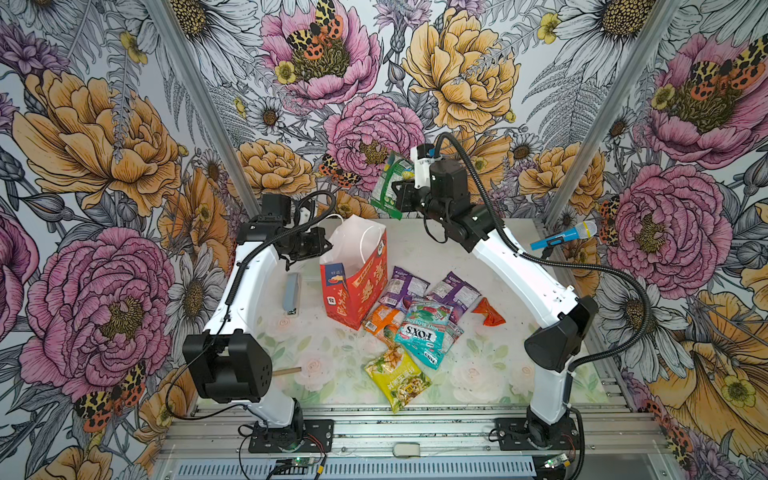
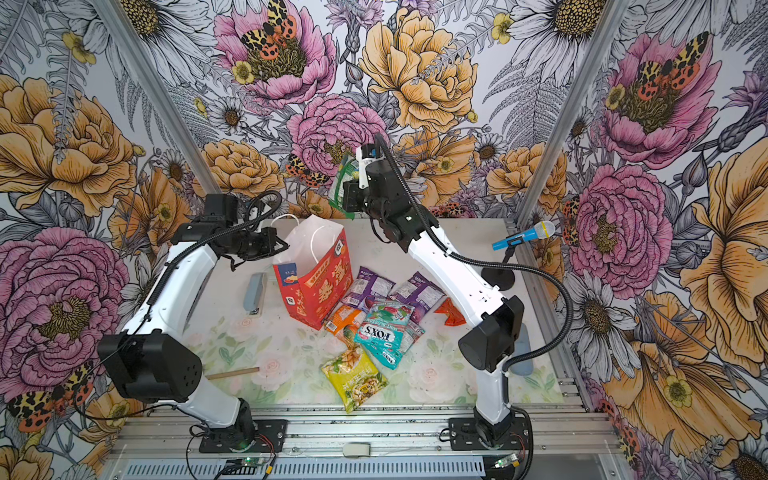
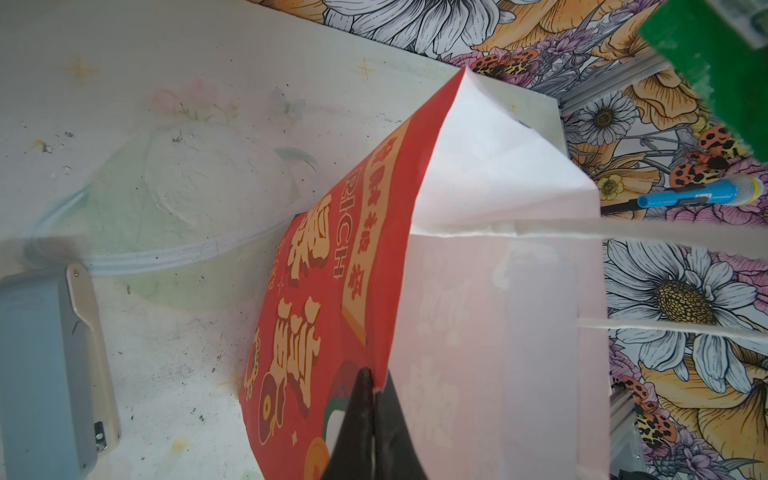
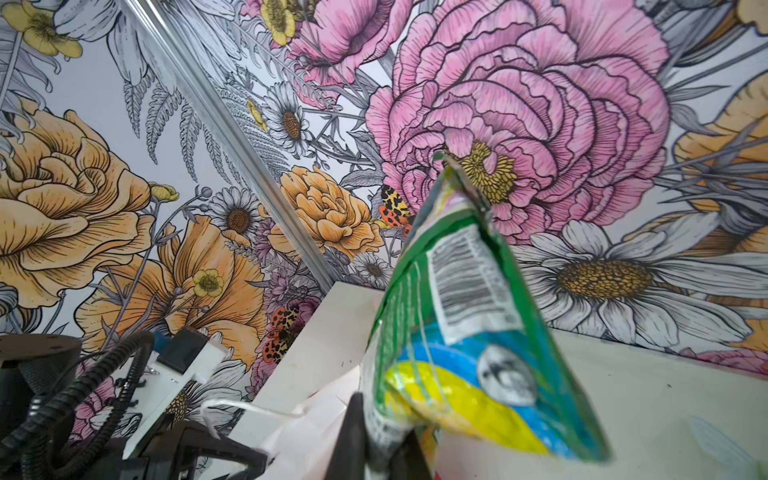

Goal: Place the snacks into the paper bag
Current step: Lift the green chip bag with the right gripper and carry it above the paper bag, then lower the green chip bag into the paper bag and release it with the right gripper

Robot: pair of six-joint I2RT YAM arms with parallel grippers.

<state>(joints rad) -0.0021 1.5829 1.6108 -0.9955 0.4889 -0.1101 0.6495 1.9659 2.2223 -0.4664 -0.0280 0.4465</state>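
The red paper bag [image 1: 360, 291] [image 2: 318, 291] stands upright and open near the table's back left. My left gripper [image 1: 323, 246] [image 3: 376, 386] is shut on its rim, one finger outside on the red face [image 3: 328, 291], one inside on the white. My right gripper [image 1: 401, 193] [image 4: 382, 436] hangs above and behind the bag's mouth, shut on a green packet [image 1: 388, 183] [image 4: 457, 299] that dangles from it. On the table right of the bag lie two purple packets [image 1: 403, 286] [image 1: 453, 291], an orange one [image 1: 381, 320], the teal FOX'S packet [image 1: 428, 332], a yellow one [image 1: 397, 380] and a small red-orange triangular one [image 1: 488, 312].
A grey rectangular block [image 1: 292, 293] lies left of the bag. A blue toy microphone [image 1: 565, 236] on a stand sits at the right back edge. A wooden stick [image 1: 286, 371] pokes out by the left arm.
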